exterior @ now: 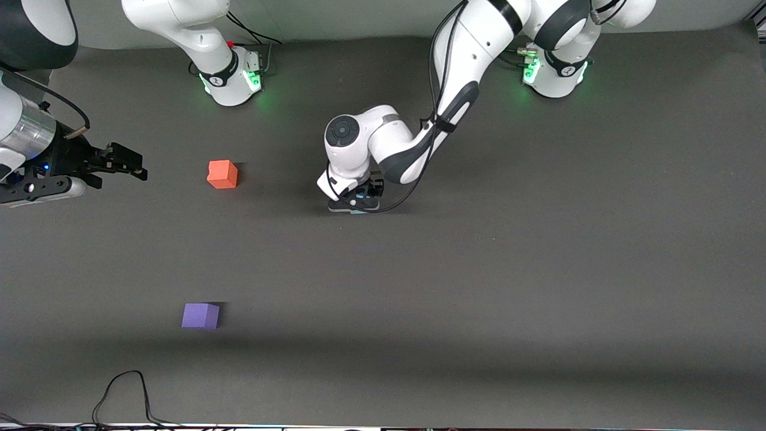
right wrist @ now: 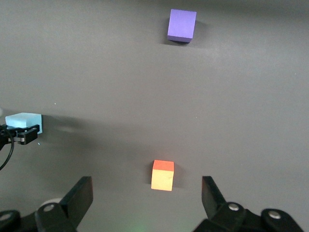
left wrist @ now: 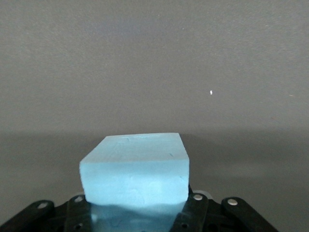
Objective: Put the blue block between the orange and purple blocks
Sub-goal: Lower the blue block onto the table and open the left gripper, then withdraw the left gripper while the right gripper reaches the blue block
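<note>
The blue block (left wrist: 135,174) sits between the fingers of my left gripper (left wrist: 137,205), which is shut on it, low at the table's middle. In the front view the gripper (exterior: 354,205) hides almost all of the block; the right wrist view shows the block (right wrist: 24,121) too. The orange block (exterior: 222,174) lies toward the right arm's end of the table. The purple block (exterior: 200,315) lies nearer to the front camera than the orange one. My right gripper (exterior: 134,166) is open and empty, waiting in the air at its end of the table, with the orange block (right wrist: 162,175) and the purple block (right wrist: 182,25) in its wrist view.
The two arm bases (exterior: 230,81) (exterior: 553,75) stand along the table's back edge. A black cable (exterior: 125,389) loops onto the table at the front edge, near the purple block. The tabletop (exterior: 508,269) is dark grey.
</note>
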Controlling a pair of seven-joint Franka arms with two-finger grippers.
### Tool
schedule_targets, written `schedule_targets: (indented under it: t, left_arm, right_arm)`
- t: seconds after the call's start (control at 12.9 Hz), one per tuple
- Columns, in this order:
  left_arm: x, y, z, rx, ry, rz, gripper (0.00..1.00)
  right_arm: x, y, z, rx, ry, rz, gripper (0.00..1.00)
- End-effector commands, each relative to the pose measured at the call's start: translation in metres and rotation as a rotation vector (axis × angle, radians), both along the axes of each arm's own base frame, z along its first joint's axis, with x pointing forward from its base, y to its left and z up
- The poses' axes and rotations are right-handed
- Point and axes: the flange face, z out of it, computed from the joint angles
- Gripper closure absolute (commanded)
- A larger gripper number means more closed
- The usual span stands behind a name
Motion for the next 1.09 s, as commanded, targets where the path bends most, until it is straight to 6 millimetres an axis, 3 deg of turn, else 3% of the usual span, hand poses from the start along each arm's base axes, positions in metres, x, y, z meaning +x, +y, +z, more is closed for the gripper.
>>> schedule_targets:
  t: [0.0,0.08,0.16,0.23,0.39,0.54,0.7,0.85,0.93,1.01]
  left_arm:
    - [0.001,-0.007,-0.01,0.015,-0.036,0.019,0.49]
    - [0.001,-0.007,-0.01,0.018,-0.037,0.014,0.1]
    - [0.003,-0.006,-0.009,0.019,-0.043,0.011,0.0]
    - [0.005,-0.005,-0.002,0.02,-0.047,0.012,0.0]
    - [0.018,0.002,0.035,0.02,-0.05,0.035,0.0]
    - [0.054,0.027,0.082,0.009,-0.051,0.084,0.0]
    - [0.103,0.079,0.149,-0.057,-0.017,0.144,0.0]
    - [0.141,0.151,0.175,-0.058,0.014,0.169,0.0]
    - [0.159,0.193,0.185,-0.053,0.025,0.171,0.0]
    - [0.178,0.242,0.191,-0.044,0.035,0.17,0.0]
  right_arm:
    - [-0.001,0.001,0.001,0.004,-0.015,0.012,0.0]
    - [-0.001,0.001,0.001,0.004,-0.015,0.013,0.0]
    - [-0.001,0.002,0.0,0.004,-0.013,0.013,0.0]
    - [-0.001,0.002,0.0,0.004,-0.013,0.013,0.0]
    - [0.0,0.002,-0.001,0.003,-0.012,0.015,0.0]
    - [0.0,0.002,-0.001,0.003,-0.012,0.015,0.0]
    - [-0.001,0.003,-0.001,0.003,-0.01,0.016,0.0]
    - [-0.003,0.014,0.001,0.009,-0.008,0.024,0.0]
    - [-0.005,0.035,0.004,0.031,-0.01,0.053,0.0]
    - [-0.005,0.042,0.006,0.044,-0.014,0.042,0.0]
